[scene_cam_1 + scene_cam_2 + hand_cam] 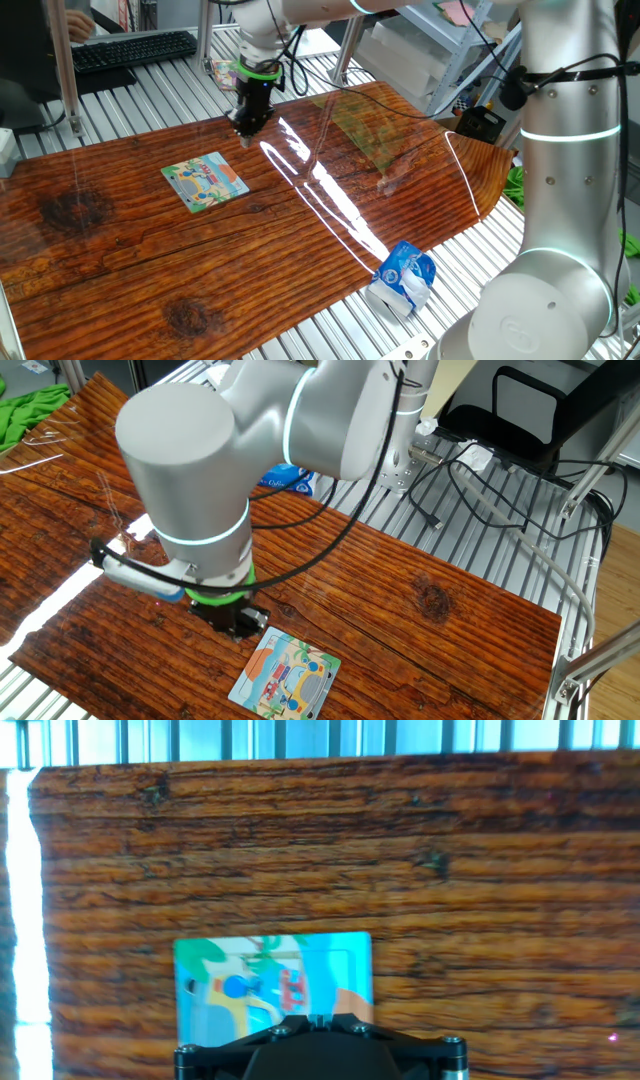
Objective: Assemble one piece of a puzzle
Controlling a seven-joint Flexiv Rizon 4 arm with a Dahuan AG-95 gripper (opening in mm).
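Note:
The puzzle [205,182] is a small square board with a light blue, green and orange cartoon picture. It lies flat on the wooden tabletop [300,250]. It also shows in the other fixed view [285,672] and in the hand view [272,978]. My gripper [247,128] hangs about a hand's width above the table, a little behind and to the right of the puzzle, not touching it. Its jaws are closed together [318,1017], and I see nothing held between them. In the other fixed view the gripper [240,624] sits just beside the puzzle's corner.
A pink-and-green picture board [222,70] lies behind the gripper at the table's far edge. A crumpled blue-and-white packet [405,278] sits at the near right edge. A clear plastic sheet [385,135] covers the right part. A keyboard [135,50] is at the far left.

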